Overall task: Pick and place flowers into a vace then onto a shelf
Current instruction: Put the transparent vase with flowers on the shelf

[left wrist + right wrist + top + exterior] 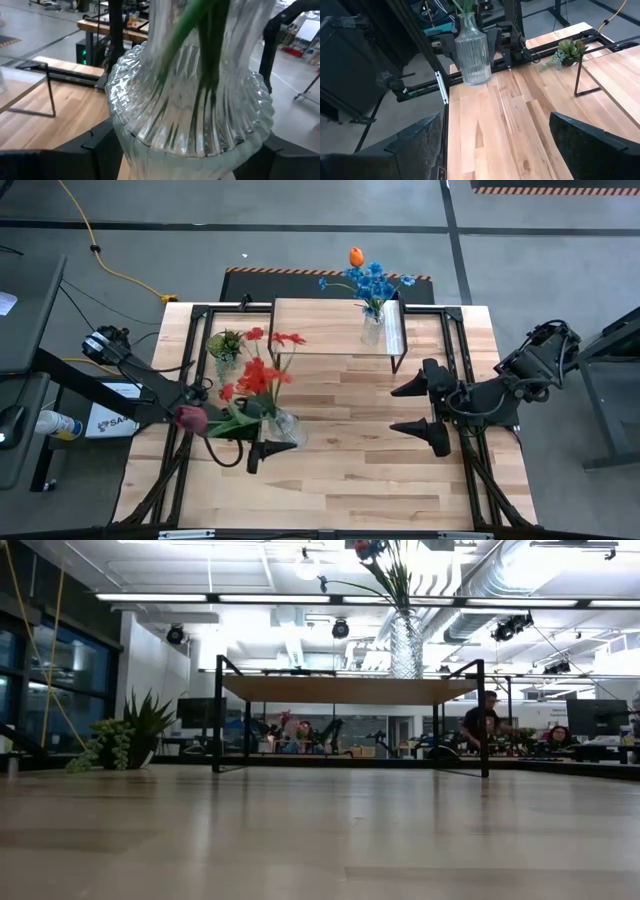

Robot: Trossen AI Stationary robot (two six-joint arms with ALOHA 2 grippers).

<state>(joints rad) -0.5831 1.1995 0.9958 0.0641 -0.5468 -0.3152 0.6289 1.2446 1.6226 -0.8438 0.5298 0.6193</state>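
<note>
My left gripper is shut on a ribbed clear glass vase over the table's left half. The vase holds red flowers and a dark pink bud on green stems. The right wrist view shows this vase upright. A second vase with blue flowers and an orange tulip stands by its base on the shelf at the far middle. My right gripper hangs open over the right half, with nothing between its fingers. My left gripper pinches the vase's ribbed body just below its shoulder between its two fingers, one on each side. The fingers come in level from the table's left side. The vase stands upright in the hold, and its base is off the tabletop.
A small green spiky potted plant stands beside the shelf's left legs. Black frame rails run along the table's left and right sides. Bare wood lies between the grippers and toward the near edge.
</note>
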